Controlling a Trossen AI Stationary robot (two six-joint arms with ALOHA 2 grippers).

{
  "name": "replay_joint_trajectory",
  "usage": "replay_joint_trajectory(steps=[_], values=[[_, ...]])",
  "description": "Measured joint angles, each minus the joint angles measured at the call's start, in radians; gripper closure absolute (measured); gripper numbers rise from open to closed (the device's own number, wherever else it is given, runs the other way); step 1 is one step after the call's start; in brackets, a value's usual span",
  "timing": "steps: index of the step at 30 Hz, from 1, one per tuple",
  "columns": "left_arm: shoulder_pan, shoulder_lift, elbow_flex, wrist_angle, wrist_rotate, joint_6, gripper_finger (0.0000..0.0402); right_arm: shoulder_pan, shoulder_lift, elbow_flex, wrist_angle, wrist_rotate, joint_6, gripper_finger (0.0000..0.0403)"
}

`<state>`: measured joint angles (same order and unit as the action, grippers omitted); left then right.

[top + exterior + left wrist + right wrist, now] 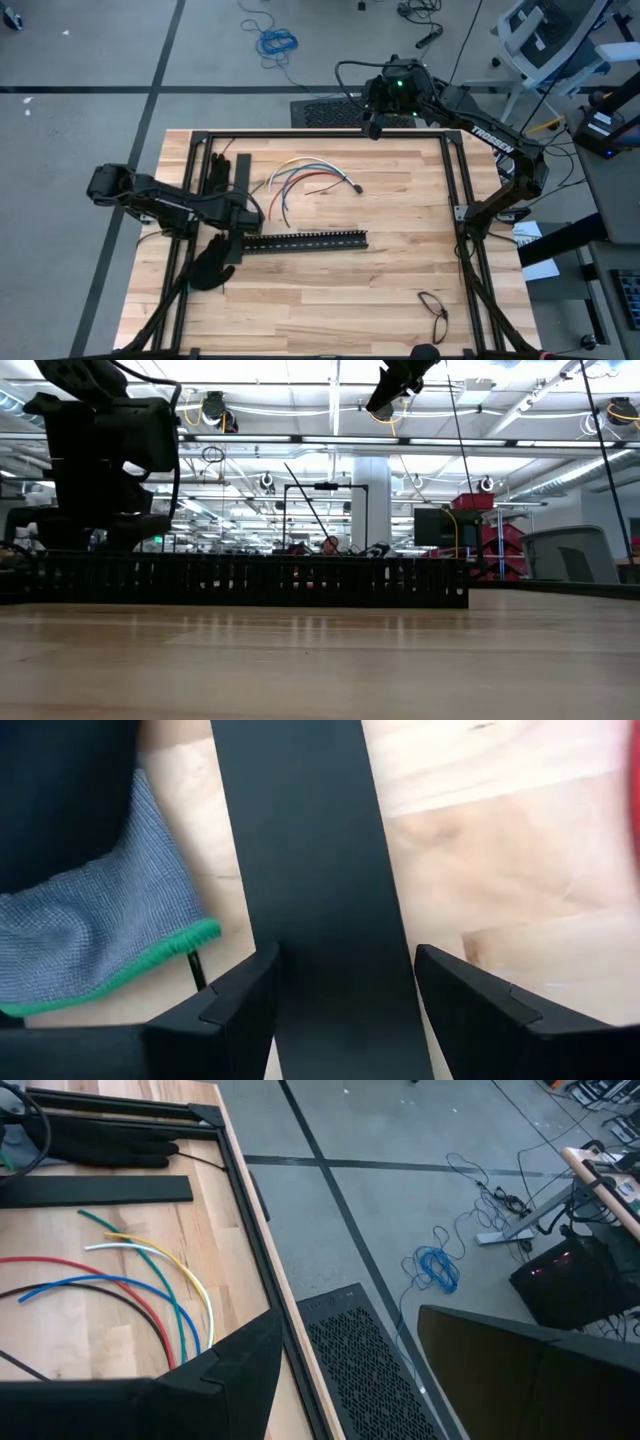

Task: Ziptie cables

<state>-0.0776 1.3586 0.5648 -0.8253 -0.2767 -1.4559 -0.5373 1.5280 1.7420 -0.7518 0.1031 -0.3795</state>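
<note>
From above, the left gripper [243,213] covers part of a flat bar [241,180], and its own fingers are lost against the dark shapes beneath. In the left wrist view the bar [300,870] runs out of frame at both ends, and whether the fingers [240,1005] touch it cannot be told. A glove [100,935] is cut off at the edge there. In the low view the slotted bar [250,580] screens the cables completely. The right wrist view crops the cables [120,1285] at the frame's edge. The thin dark shape [433,305] on the counter [400,280] is a pair of eyeglasses.
</note>
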Motion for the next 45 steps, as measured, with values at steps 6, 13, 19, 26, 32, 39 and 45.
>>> replay_joint_trajectory(steps=[6,13,19,26,32,39,45], values=[[-0.001,0.000,0.001,0.011,0.017,0.000,0.0112,0.000,0.000,0.000,0.000,-0.001,-0.007,0.0172],[-0.002,0.000,0.000,-0.005,0.019,0.005,0.0026,0.000,0.000,0.000,0.000,-0.001,-0.007,0.0172],[-0.002,0.001,0.012,-0.007,0.024,0.055,0.0016,0.000,0.000,0.000,0.000,-0.001,-0.007,0.0172],[0.006,-0.004,0.055,-0.079,0.025,0.036,0.0016,0.000,0.000,0.000,0.017,-0.001,-0.007,0.0172],[-0.004,0.005,0.056,-0.109,-0.005,-0.121,0.0016,0.000,0.000,0.000,0.017,-0.001,-0.007,0.0172],[-0.003,0.003,0.001,-0.042,-0.039,-0.216,0.0016,0.000,0.000,0.000,0.017,-0.001,-0.007,0.0172],[-0.003,0.002,-0.006,-0.043,-0.055,-0.214,0.0016,0.000,0.000,0.000,0.017,-0.001,-0.007,0.0172]])
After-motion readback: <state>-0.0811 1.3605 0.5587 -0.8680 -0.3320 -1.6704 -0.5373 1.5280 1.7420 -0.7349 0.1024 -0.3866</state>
